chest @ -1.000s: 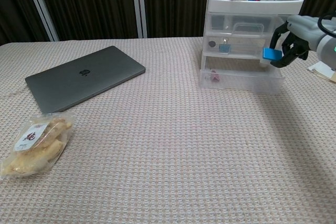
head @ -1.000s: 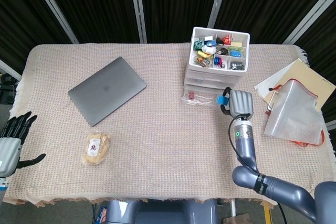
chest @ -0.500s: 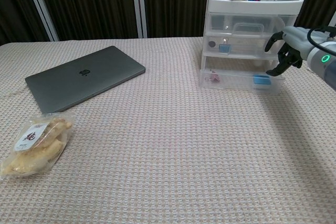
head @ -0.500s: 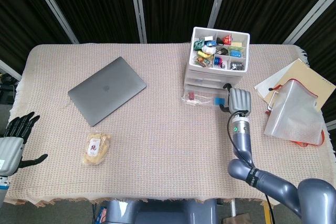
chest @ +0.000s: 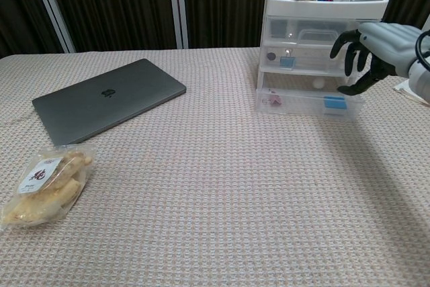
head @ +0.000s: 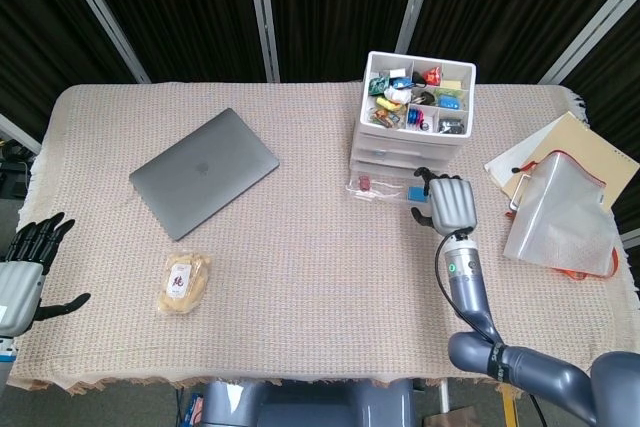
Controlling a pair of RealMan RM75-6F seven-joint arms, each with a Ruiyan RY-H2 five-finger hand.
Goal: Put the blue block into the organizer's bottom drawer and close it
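Note:
The blue block (chest: pixel 334 102) lies inside the pulled-out bottom drawer (chest: pixel 295 105) of the clear organizer (chest: pixel 316 38), toward the drawer's right end; in the head view the block (head: pixel 419 191) shows just left of my right hand. My right hand (chest: pixel 376 48) hovers above and right of the block with fingers spread and holds nothing. From the head view the same hand (head: pixel 451 205) sits over the drawer's right end (head: pixel 385 190). My left hand (head: pixel 22 269) hangs open off the table's left edge.
A closed grey laptop (head: pixel 203 172) lies at the left middle. A bag of snacks (head: pixel 184 283) sits near the front left. A mesh pouch (head: pixel 560 217) and papers (head: pixel 570 147) lie at the right. The organizer's top tray (head: pixel 418 97) holds several small items.
My right hand let go of the blue block, which dropped into the open bottom drawer, then lifted and spread its fingers. The left hand barely moved.

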